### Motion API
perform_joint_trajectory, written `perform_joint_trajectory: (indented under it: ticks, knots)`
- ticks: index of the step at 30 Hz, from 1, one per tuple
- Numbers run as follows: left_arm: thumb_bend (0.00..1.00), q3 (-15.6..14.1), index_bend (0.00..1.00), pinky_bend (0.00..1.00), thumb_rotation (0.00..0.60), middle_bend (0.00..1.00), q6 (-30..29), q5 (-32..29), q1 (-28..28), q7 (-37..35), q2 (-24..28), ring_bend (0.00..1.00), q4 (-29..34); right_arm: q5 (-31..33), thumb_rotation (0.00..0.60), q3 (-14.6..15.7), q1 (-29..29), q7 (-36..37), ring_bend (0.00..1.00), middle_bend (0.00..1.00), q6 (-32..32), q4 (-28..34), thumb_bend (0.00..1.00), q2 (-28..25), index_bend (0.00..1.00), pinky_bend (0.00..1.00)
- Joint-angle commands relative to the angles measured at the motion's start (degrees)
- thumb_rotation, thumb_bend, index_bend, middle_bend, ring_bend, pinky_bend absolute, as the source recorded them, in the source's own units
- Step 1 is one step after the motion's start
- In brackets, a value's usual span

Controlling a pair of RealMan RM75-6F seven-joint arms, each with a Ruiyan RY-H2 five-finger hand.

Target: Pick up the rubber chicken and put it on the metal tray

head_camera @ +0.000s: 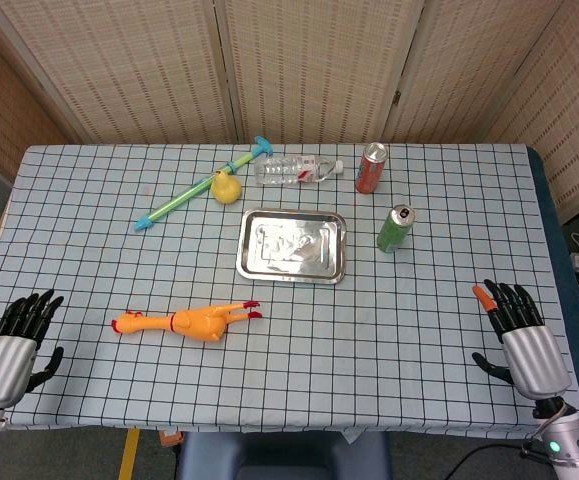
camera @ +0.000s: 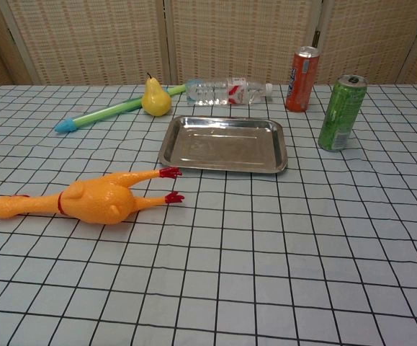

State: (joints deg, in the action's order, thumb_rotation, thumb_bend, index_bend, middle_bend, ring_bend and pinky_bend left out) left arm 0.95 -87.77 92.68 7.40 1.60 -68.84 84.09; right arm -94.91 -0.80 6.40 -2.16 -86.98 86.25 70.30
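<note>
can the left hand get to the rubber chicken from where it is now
Probably yes. The left hand is held open above the table's near left edge, and the rubber chicken lies flat just to its right with only bare cloth between them. The metal tray and cans sit farther back, out of the way.

Head view: camera set high, looking steeply down on the whole table (head_camera: 449, 330), from the screen wall at the far edge to the near edge. Chest view: camera set low and close, facing across the tabletop toward the same wall. Shared by both views: the table middle, including the metal tray (head_camera: 292, 245) (camera: 225, 144)
</note>
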Motion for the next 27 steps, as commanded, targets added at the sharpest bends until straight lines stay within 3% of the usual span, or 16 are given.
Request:
perform_joint_trajectory:
  ticks: [1,8,14,16,20,27]
  knots:
    - [0.44,-0.4,0.00,0.07,0.600,0.00,-0.3,0.7,-0.2,-0.3,-0.1,0.00,0.3,0.1,0.600,0.1,0.1,-0.2,0.00,0.00,0.4,-0.1,0.11,0.1,0.00,0.00]
    - [0.39,-3.6,0.00,0.08,0.600,0.00,5.1,4.9,2.9,-6.5,0.7,0.00,3.1,1.0,0.600,-0.5,-0.2,0.5,0.00,0.00,-0.3,1.2,0.11,-0.9,0.00,0.00]
    - [0.38,-2.5,0.00,0.08,0.600,0.00,10.2,4.2,6.1,-2.4,-0.8,0.00,3.3,1.2,0.600,-0.3,0.1,0.1,0.00,0.00,0.6,1.1,0.11,-0.7,0.00,0.00]
    - [0.36,-0.6,0.00,0.09,0.600,0.01,17.2,2.4,10.6,1.1,-3.2,0.00,3.1,1.7,0.600,-0.3,0.4,-0.5,0.00,0.00,1.6,0.9,0.11,-0.3,0.00,0.00]
    - [0.36,1.3,0.00,0.09,0.600,0.01,24.9,-2.3,14.7,5.1,-5.6,0.00,2.9,2.8,0.600,-0.7,0.4,-0.8,0.00,0.00,2.1,0.8,0.11,-0.1,0.00,0.00]
    - [0.36,2.4,0.00,0.09,0.600,0.00,30.8,-5.5,19.0,6.5,-9.1,0.00,1.0,4.4,0.600,-1.0,0.6,-1.2,0.00,0.00,3.2,0.3,0.11,0.0,0.00,0.00]
